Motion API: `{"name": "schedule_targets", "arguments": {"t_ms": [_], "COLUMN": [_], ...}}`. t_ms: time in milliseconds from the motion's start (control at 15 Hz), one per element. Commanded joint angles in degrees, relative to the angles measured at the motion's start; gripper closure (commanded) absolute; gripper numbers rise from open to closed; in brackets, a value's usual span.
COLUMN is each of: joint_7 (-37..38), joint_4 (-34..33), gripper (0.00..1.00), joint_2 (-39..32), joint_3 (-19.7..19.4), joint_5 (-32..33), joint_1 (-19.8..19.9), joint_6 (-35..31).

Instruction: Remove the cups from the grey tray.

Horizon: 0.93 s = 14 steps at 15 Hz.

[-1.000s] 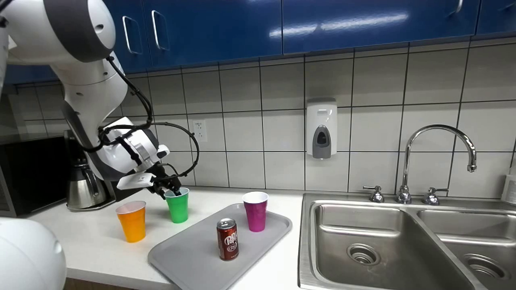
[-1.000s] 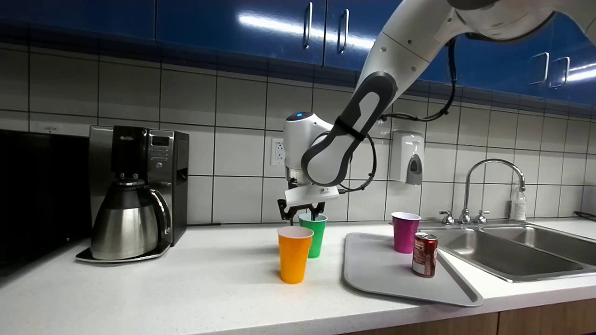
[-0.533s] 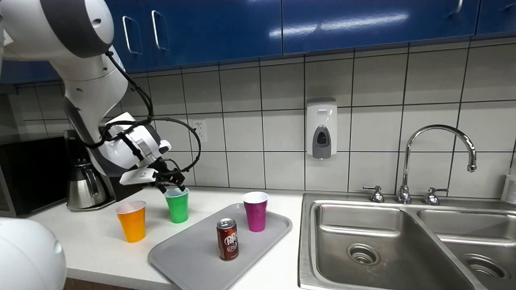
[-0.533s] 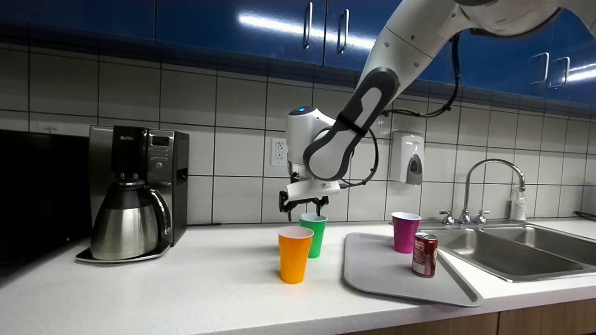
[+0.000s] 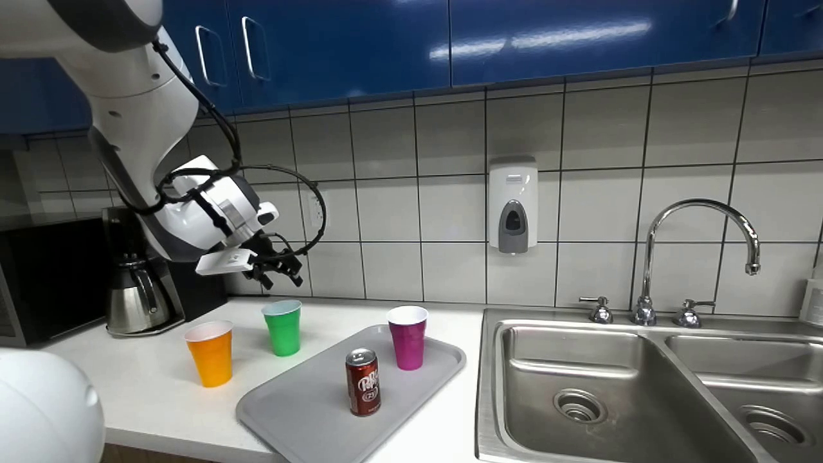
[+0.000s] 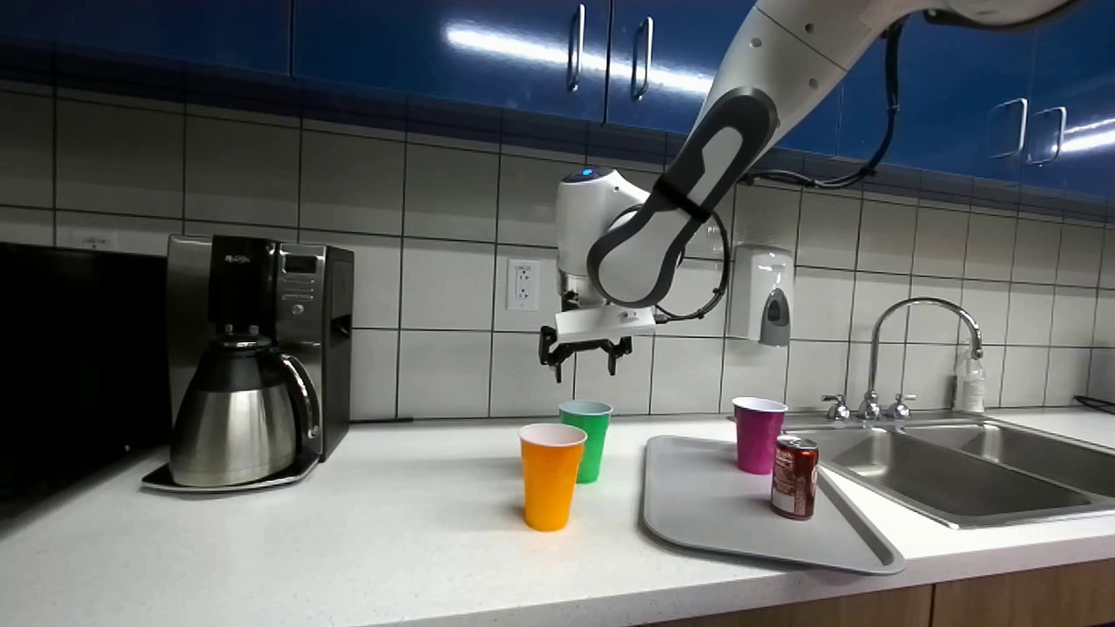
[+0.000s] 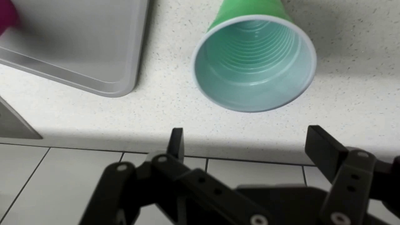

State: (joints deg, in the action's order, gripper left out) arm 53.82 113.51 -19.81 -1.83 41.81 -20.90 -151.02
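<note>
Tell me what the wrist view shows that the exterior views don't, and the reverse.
Only the wrist view: that the green cup is ridged inside.
Only the exterior views: the orange cup, the drink can, the soap dispenser and the coffee maker.
Shared: the open tool, the grey tray, the counter, the green cup itself and the magenta cup, which the wrist view crops.

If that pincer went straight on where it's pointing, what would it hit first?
Probably the green cup, seen below the pincer in both exterior views. Depth is unclear; it might slip past to the counter.
</note>
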Motion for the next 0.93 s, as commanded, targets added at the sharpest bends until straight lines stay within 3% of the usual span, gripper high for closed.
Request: {"name": "schedule_targets", "arguments": {"t_ms": [0, 600, 867], "joint_7": [0.88, 1.59, 1.73], "joint_4": [6.31, 15.28, 18.35], "gripper": [0.0, 0.0, 0.0], "joint_2": [6.95, 15.65, 17.54], "joint_3": [-0.48, -0.84, -4.86], "joint_5": [1.64, 3.79, 4.57], "joint_1": [1.67, 8.77, 9.04], "joint_6": [0.35, 0.74, 0.5]}}
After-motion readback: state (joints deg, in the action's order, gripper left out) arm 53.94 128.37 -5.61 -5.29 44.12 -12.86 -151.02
